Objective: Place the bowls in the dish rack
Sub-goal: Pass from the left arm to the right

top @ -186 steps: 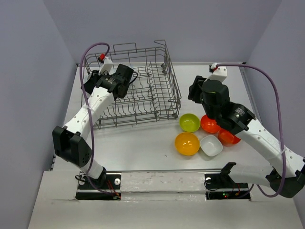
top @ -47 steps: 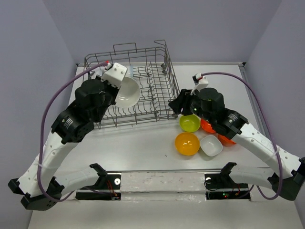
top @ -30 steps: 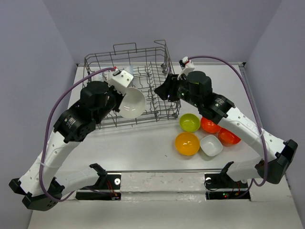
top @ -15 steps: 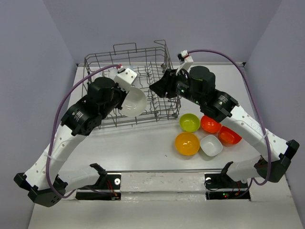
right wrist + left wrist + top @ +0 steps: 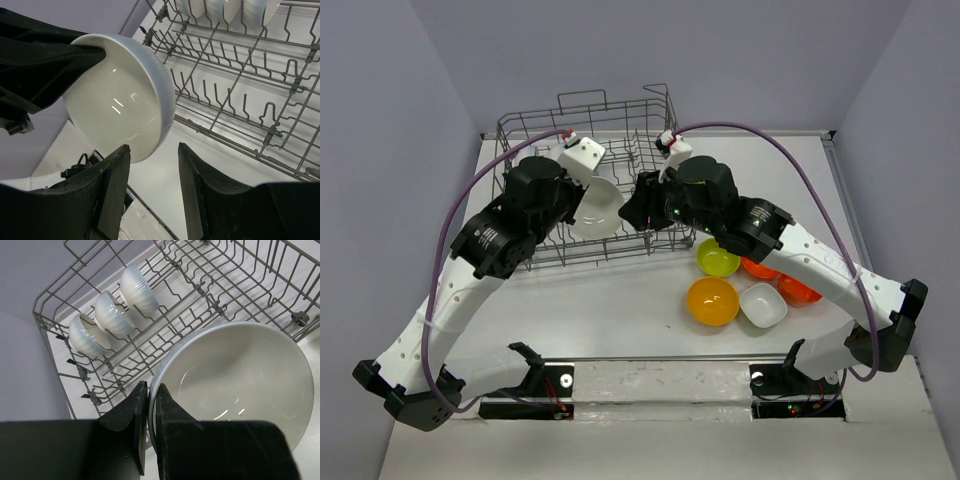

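My left gripper (image 5: 148,405) is shut on the rim of a white bowl (image 5: 235,375), held above the front part of the grey wire dish rack (image 5: 660,110). The same bowl shows in the top view (image 5: 597,208) and in the right wrist view (image 5: 120,112). My right gripper (image 5: 152,165) is open, its fingers just below the bowl's lower rim without touching it. Three white bowls (image 5: 107,315) stand on edge in a row at the rack's back left. On the table right of the rack sit a lime green bowl (image 5: 717,260), an orange-yellow bowl (image 5: 712,301), a squarish white bowl (image 5: 763,305) and two red-orange bowls (image 5: 798,291).
The rack's upright tines (image 5: 240,107) and tall side wires (image 5: 672,125) are below both grippers. Purple cables (image 5: 760,135) arc over the arms. Grey walls close the table on three sides.
My left arm has lifted the white bowl over the rack and held it there. My right arm has swung from the loose bowls leftward over the rack, up to the held bowl.
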{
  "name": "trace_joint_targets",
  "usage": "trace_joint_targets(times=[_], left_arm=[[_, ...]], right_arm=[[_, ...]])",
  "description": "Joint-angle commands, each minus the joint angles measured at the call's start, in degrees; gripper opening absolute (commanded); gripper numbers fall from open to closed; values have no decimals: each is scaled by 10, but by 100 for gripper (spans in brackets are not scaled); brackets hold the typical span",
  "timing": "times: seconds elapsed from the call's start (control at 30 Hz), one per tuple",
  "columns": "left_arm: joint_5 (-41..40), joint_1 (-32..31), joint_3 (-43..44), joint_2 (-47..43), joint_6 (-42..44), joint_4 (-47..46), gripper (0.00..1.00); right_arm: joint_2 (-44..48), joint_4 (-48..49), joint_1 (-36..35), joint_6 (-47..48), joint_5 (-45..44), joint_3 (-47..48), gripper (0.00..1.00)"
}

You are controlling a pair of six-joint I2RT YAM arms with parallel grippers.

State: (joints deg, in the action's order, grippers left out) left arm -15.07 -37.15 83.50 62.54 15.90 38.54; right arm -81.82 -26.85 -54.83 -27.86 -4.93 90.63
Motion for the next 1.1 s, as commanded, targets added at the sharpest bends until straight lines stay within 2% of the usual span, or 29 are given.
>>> trace_joint_targets(times=[0.0,0.43,0.6,0.67,0.7,0.8,1.07], left_arm=[[-4,4,37,-12,-9,-53,0],[-2,4,38,-15,-10,-52,0],[0,4,35,-15,-10,-55,0],[0,4,34,-14,-10,-54,0],[1,4,33,-14,-11,-55,0],[3,4,32,-14,-11,-54,0],[0,4,32,-9,-16,-50,0]], right_arm=[[-15,-3,-7,10,-35,24,49],[-91,31,-19,4,-73,65,48],[-107,38,-19,-1,-76,81,36],[-112,41,-19,-3,-79,82,26],[-113,43,-19,-4,-83,82,16],[-111,50,-19,-2,-93,80,1],[-113,60,-24,8,-128,90,1]])
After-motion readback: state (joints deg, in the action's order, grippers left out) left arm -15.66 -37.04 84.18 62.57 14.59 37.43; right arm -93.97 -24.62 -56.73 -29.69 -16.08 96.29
